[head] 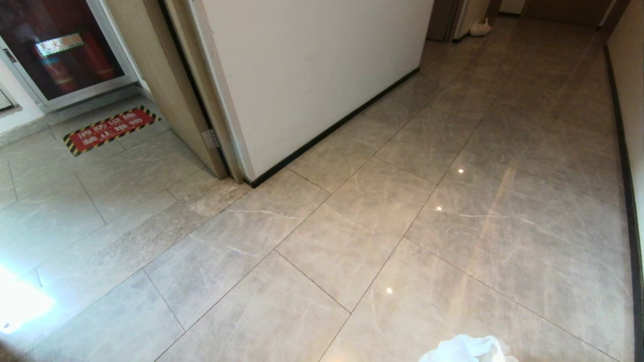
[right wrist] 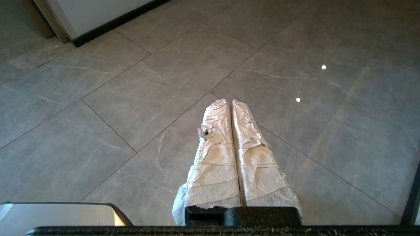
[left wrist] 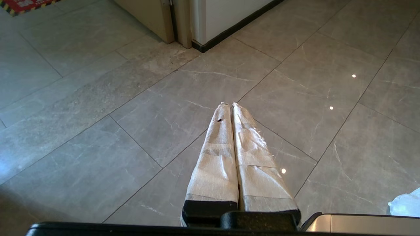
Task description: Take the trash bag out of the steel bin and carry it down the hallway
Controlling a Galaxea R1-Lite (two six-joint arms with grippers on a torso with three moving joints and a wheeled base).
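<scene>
glossy grey marbled tiles of the hallway (head: 453, 211), white trash bag (head: 468, 350) at the near edge, left gripper (left wrist: 228, 104) and right gripper (right wrist: 228, 101) jaws closed, left holding nothing, right holding the bag

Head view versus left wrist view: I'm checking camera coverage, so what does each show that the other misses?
Only the head view shows the hallway's far end and a glass-fronted cabinet. Only the left wrist view shows the left gripper, fingers together, holding nothing. Both show the red floor sign, the black-skirted wall corner and white plastic.
</scene>
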